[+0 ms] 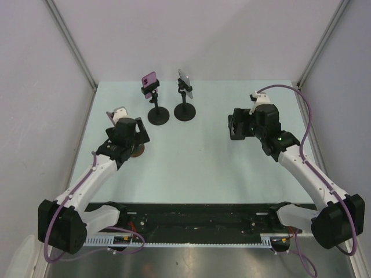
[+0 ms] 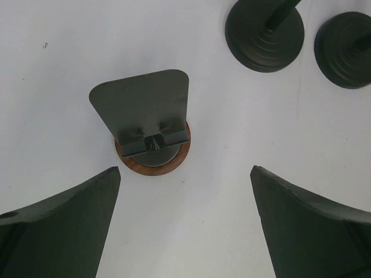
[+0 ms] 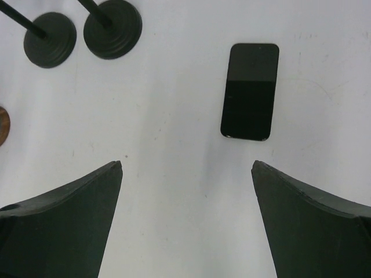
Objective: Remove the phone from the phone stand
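Observation:
Two black stands stand at the back of the table. The left stand point(image 1: 157, 114) clamps a pink phone point(image 1: 149, 79); the right stand point(image 1: 184, 111) clamps a silver phone point(image 1: 184, 81). A black phone point(image 3: 250, 91) lies flat on the table in the right wrist view, ahead of my open, empty right gripper point(image 3: 186, 165); in the top view it is partly hidden under that gripper point(image 1: 236, 126). My left gripper point(image 2: 184, 171) is open and empty, just short of an empty stand with a wooden base and grey plate point(image 2: 152, 124).
The wooden-based stand point(image 1: 137, 153) sits under my left gripper point(image 1: 134, 134) at the table's left. The two black round bases show in the left wrist view point(image 2: 265, 32) and the right wrist view point(image 3: 112, 29). Grey walls close off the table's sides and back.

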Robot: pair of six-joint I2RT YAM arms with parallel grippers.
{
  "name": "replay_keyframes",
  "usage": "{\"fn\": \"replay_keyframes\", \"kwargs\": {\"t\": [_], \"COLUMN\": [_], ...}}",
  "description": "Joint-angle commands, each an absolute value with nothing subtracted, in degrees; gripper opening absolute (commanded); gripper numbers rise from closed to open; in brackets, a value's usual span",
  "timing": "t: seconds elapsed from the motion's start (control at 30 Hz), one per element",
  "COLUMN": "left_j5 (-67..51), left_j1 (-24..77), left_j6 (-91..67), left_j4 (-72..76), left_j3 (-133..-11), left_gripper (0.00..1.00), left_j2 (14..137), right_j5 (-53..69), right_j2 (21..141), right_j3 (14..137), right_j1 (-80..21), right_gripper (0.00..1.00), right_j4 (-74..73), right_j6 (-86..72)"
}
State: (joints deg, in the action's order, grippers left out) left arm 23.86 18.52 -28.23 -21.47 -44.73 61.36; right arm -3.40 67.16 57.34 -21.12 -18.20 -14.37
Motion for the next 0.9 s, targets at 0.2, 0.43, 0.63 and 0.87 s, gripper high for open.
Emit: {"fn": "replay_keyframes", "kwargs": {"t": [0.2,0.43,0.63,0.87], "left_j5": [30.3,28.2,27.0,29.3], "left_j1": [13.3,10.8,10.8,10.5], "left_j6": [-30.7,-29.8,-29.6,-29.6], "left_j4": [-22.1,-21.2,-18.3,-15.7], "left_j3": [-49.7,-50.4,-51.2,-52.4], "left_gripper": [1.0,1.0,1.0,1.0], "left_j2": [64.0,68.1,71.8,75.6], "right_j5": [-5.8,-7.2,-5.8,-5.9], "right_j2": [61.2,59.5,59.0,57.8], "right_j3": [52.0,50.4,49.6,48.9], "right_j1": [-22.2,-22.2,-22.3,-22.2], "right_gripper": [1.0,1.0,1.0,1.0], "right_j4": [-13.7,-12.9,-12.3,-12.3], "right_j6": [-13.0,-11.8,-11.4,-10.5]}}
